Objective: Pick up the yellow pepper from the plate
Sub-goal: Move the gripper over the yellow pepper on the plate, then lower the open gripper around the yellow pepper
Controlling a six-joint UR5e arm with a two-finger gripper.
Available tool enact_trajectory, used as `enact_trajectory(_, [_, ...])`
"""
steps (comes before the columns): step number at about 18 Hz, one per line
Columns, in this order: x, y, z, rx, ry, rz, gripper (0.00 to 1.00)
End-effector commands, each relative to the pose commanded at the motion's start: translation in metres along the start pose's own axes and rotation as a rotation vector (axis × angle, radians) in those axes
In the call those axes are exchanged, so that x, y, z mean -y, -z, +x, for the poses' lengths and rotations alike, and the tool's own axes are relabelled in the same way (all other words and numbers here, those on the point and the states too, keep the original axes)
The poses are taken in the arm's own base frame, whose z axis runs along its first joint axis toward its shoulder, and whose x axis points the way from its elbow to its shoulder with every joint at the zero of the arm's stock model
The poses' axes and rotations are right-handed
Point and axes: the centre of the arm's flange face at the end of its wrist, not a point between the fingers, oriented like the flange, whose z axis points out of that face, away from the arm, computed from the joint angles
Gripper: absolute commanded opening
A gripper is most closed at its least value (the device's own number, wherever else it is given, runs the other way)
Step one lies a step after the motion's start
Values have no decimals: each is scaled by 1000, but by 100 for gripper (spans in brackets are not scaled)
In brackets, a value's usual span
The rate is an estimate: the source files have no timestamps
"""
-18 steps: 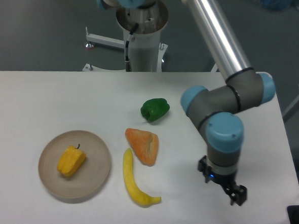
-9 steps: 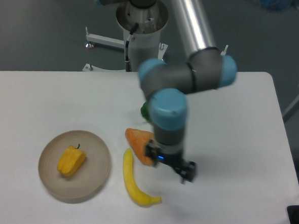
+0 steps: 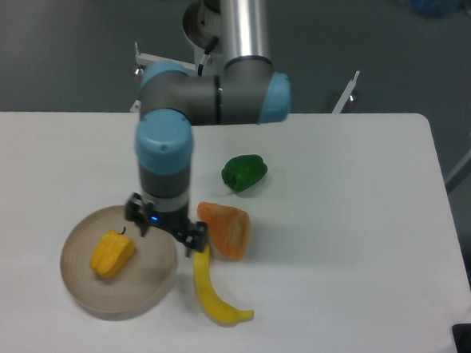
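The yellow pepper lies on the left half of the round beige plate at the table's front left. It is chunky, golden-yellow, with a short dark stem at its top. My gripper hangs over the plate's upper right rim, just right of the pepper and above it. Its fingers point down and are spread apart, with nothing between them. It does not touch the pepper.
An orange wedge-shaped piece lies just right of the gripper. A long curved yellow piece lies by the plate's right edge. A green pepper sits farther back. The arm's base post stands behind the table.
The arm has swung left across the table, from the front right, past the orange wedge, to above the plate's right rim. The objects have not moved.
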Motion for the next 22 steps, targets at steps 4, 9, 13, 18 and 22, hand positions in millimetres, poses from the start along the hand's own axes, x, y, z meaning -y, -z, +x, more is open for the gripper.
enact_trajectory(4, [1,-26,34,-11,-44,-34,100])
enact_trajectory(9, [2,-38,38,-3,-54,-12,100])
enact_trajectory(13, [-1,-51,39,-8,-60,-26,100])
enact_trajectory(18, [3,-64,50,-10,-86,-25,100])
enact_trajectory(22, [6,-67,50,-8,-90,-20,100])
